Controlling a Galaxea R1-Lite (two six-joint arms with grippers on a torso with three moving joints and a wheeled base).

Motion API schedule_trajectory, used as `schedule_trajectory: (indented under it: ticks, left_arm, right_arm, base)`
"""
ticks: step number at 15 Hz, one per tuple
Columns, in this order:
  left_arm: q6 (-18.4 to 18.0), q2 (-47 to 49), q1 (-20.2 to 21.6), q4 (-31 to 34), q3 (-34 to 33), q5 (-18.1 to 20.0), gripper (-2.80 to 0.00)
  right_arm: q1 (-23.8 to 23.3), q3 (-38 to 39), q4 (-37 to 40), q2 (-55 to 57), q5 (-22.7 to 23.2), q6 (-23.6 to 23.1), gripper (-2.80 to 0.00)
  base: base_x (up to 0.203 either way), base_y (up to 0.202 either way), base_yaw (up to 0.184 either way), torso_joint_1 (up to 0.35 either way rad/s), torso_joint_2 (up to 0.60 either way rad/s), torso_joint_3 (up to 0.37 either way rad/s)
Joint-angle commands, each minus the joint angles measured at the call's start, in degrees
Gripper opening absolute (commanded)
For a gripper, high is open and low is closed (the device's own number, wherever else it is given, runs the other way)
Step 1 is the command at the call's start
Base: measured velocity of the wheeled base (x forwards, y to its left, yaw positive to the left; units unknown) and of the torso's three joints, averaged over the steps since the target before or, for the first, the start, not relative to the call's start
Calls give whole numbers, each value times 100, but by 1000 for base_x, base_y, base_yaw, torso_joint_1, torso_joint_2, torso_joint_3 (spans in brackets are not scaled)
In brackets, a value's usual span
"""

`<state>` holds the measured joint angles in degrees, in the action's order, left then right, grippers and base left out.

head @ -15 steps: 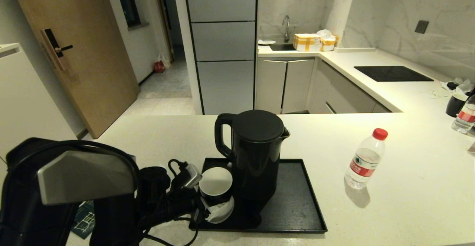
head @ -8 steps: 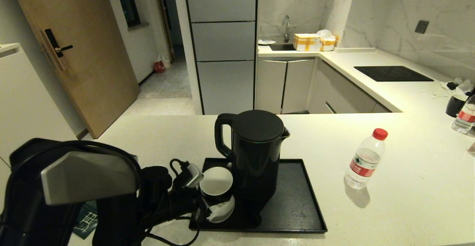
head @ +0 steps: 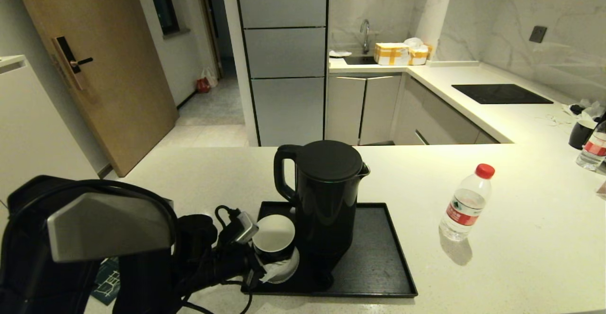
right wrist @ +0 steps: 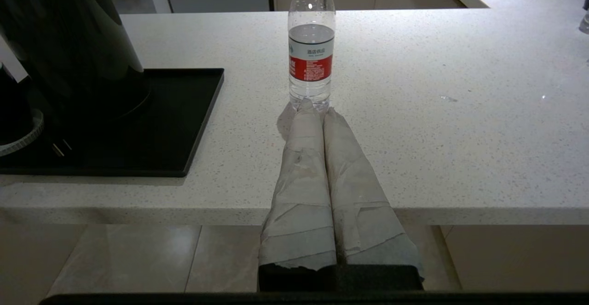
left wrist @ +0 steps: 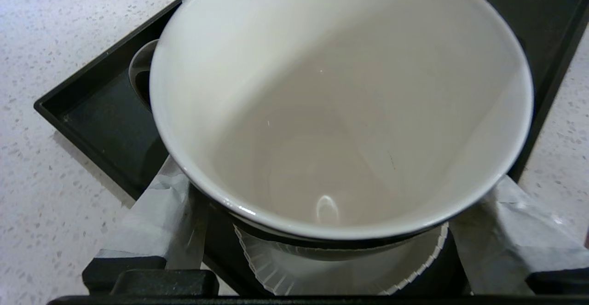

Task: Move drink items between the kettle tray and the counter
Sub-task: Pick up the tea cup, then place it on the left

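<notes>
Left gripper point(left wrist: 317, 250) straddles the small black cup with white inside point(left wrist: 340, 107), jaws wide, one taped finger on either side, gripping it. Cup sits on a white saucer point(left wrist: 340, 273) in the flat black rimmed tray point(left wrist: 83, 112). Keep an even grip on the cup wall, then lift straight so the saucer stays put.

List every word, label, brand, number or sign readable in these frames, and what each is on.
Bottle, red label: white print and a small logo, too small to read.
Same bottle's white band above the red: a short line of dark characters, too blurred to read.
Far bottle at the counter's right edge: red label, unreadable.
Kettle, cup, tray: no text visible.
</notes>
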<state>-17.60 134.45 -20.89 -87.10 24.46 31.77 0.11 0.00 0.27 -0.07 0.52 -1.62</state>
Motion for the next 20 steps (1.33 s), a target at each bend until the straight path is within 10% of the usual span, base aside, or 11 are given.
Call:
schedule_trajectory:
  ticks: [1,20]
  left_arm:
    - [-6,-156,6,-56,-47,14,-280]
    - [73,-428,1196,-56,-170,-455,-280]
  right_arm:
    - [-2,0,0,7,0,-5,-280]
    - [6,0,0,7,0,-5,-280]
  base:
    - [0,0,0,0,0,0]
    - [0,0,0,0,0,0]
